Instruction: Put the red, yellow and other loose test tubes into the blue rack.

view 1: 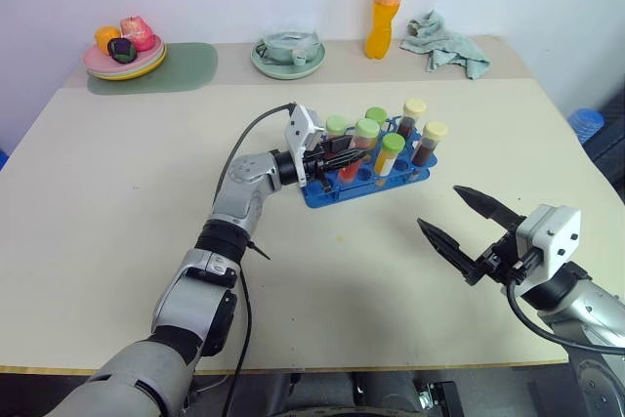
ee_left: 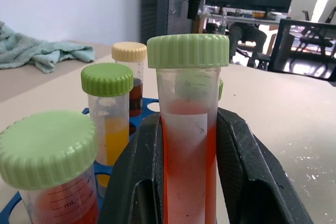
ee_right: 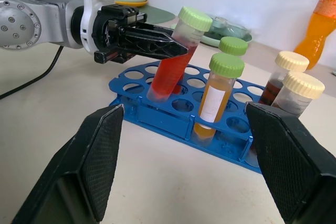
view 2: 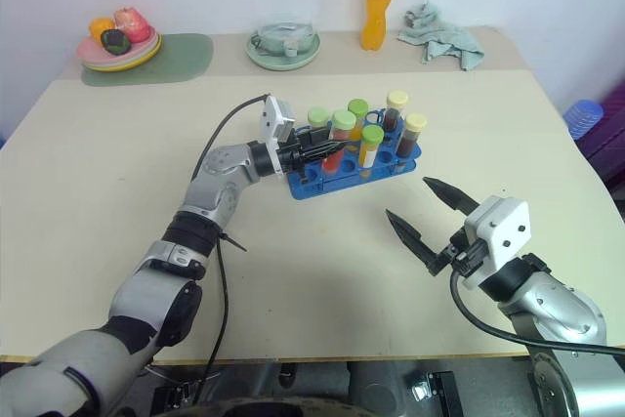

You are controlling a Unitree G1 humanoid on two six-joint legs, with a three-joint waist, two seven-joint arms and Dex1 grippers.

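Standing on the beige table (view 1: pixel 146 192), the blue rack (view 1: pixel 363 186) is seen near the middle, slightly toward the far side. The left tool (view 1: pixel 337 159) is observed clamped tight on a red tube (ee_right: pixel 173 66) with a pale green cap, gripped just below the cap. This red tube is tilted, with its lower end set in a hole at the rack's near-left corner. A yellow-orange tube (ee_right: pixel 215 98) with a green cap is noted upright in the rack beside it. Two dark brown tubes (ee_right: pixel 291 90) with pale yellow caps are recorded upright at the rack's right end. Further green-capped tubes are seen in the rack's rear rows. The right tool (view 1: pixel 469 231) is held above the table, well apart from the rack on its near-right side, fingers spread wide, nothing between them. An orange drink bottle (view 1: pixel 387 7) is noted at the far edge.
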